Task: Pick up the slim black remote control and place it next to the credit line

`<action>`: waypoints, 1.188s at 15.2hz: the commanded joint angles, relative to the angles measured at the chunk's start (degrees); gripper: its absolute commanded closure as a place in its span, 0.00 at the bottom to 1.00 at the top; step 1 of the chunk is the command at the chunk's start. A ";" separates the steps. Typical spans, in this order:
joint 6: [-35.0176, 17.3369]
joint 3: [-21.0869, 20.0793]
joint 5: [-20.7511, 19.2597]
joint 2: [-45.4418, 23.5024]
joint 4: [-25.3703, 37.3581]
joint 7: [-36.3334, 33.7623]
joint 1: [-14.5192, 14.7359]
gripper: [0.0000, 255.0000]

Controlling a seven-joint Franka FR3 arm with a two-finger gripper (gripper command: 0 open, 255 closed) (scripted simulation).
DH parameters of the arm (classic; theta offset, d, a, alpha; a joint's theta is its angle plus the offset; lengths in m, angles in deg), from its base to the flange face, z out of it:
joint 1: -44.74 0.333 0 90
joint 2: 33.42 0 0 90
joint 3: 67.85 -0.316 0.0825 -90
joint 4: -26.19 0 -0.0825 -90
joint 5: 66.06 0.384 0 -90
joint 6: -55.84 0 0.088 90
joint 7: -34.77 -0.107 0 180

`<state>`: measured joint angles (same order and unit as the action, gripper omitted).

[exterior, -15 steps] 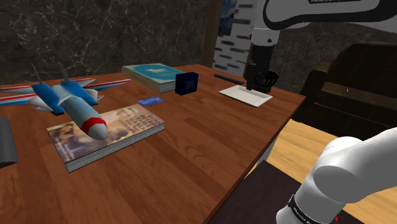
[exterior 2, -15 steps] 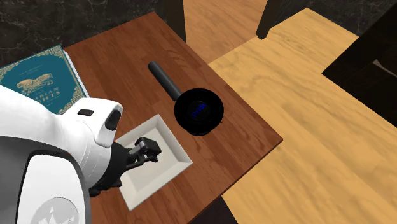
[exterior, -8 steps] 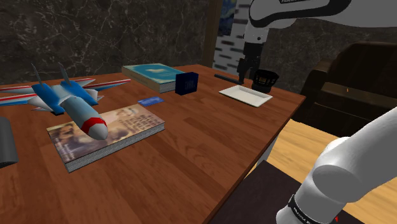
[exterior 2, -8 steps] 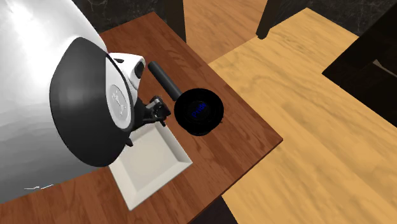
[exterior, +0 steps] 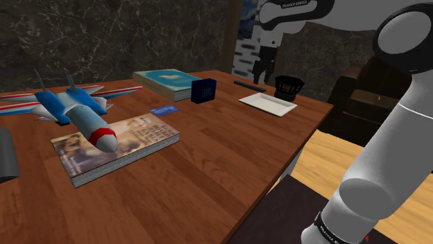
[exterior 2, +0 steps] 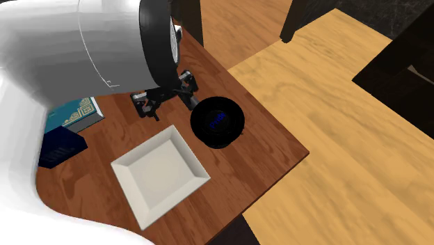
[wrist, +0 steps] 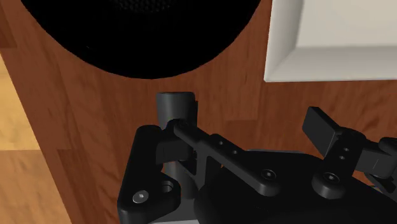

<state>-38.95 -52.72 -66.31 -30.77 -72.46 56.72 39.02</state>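
The slim black remote [exterior: 248, 85] lies near the table's far edge, between a black bowl [exterior: 289, 85] and a dark blue box [exterior: 203, 91]. My gripper [exterior: 263, 76] hovers just above it, open. In the wrist view the remote's end [wrist: 176, 108] pokes out past one finger [wrist: 191, 137], while the other finger [wrist: 323, 126] stands well apart; nothing is clasped. From the second exterior view the gripper [exterior 2: 165, 95] covers most of the remote. A small blue card [exterior: 164, 110] lies flat mid-table, near the box.
A white square plate [exterior 2: 160, 174] sits beside the bowl [exterior 2: 218, 122]. A teal book [exterior: 166, 81], a toy jet [exterior: 73, 111] on a thick book [exterior: 118, 145] and a grey cylinder [exterior: 5, 156] occupy the shoulder view's left. The table edge [exterior 2: 278, 132] drops to wood floor.
The arm has swung from above the white plate toward the table's far edge, bringing the open gripper over the remote.
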 commanded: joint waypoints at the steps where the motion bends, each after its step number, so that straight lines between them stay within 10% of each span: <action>1: 1.44 1.20 2.33 -5.42 6.33 2.32 -0.92 0.00; 7: 7.74 2.84 9.92 -22.14 27.42 7.60 -6.08 0.00; 18: 0.99 2.56 9.35 -20.27 18.89 7.62 -5.13 0.00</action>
<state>-37.87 -50.16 -56.96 -51.04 -53.50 64.34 33.89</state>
